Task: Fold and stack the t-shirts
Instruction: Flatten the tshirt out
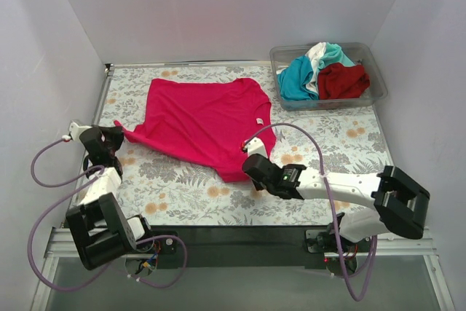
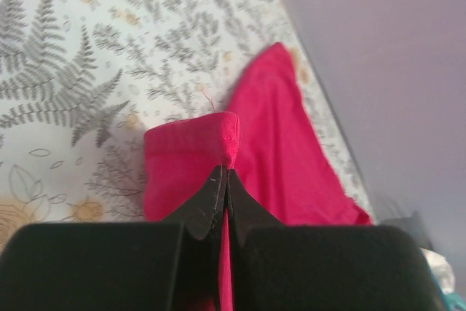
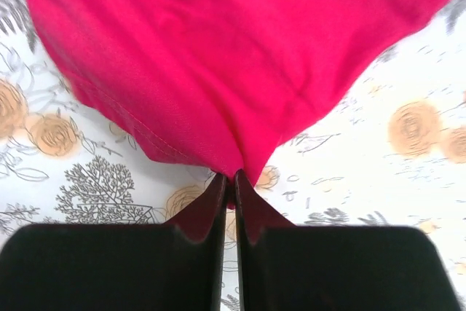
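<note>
The magenta-pink t-shirt lies spread on the floral table top, stretched between my two grippers. My left gripper is shut on its left corner, a folded hem pinched at my fingertips. My right gripper is shut on the shirt's near bottom corner, the cloth fanning away from the tips. The teal t-shirt, the white t-shirt and the dark red t-shirt lie crumpled in the clear plastic bin at the back right.
White walls close in the table on the left, back and right. The floral cloth covers the table to a black front edge. Purple cables loop from both arms.
</note>
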`<state>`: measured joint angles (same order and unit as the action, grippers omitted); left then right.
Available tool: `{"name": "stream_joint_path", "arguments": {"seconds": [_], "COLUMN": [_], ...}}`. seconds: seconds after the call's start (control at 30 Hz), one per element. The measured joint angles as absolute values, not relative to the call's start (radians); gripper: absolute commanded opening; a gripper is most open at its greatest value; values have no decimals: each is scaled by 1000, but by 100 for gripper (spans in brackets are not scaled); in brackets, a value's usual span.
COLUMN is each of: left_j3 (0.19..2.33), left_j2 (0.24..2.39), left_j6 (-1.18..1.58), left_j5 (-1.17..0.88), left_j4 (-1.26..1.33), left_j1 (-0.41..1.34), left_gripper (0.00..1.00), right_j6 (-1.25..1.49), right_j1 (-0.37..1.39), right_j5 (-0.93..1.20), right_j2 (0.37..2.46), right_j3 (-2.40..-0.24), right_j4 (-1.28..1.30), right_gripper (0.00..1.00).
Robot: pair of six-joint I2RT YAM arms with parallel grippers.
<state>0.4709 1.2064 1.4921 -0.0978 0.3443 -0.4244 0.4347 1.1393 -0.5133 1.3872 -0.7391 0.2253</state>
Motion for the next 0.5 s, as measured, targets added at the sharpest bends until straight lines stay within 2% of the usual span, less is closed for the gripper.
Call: {"name": "stream_joint_path", "arguments": {"seconds": [0.13,0.3,0.5], "left_j3": [469,490,624], "left_j2": [1118,1114,1099], "left_j6": [1526,1571,1595], "left_j5": [-132,-203,-269], "left_j4": [347,334,279], "left_j1": [-424,-424,-424], "left_gripper": [0,0,0], "right_j6": [394,323,174], "right_j1": [1129,1113,1105], "right_j5": [-574,-632,-697], "right_j2": [1314,1242,1224], "right_j3": [-785,-887,-1074], "right_j4": [244,253,244], "right_gripper": [1,1,1]}}
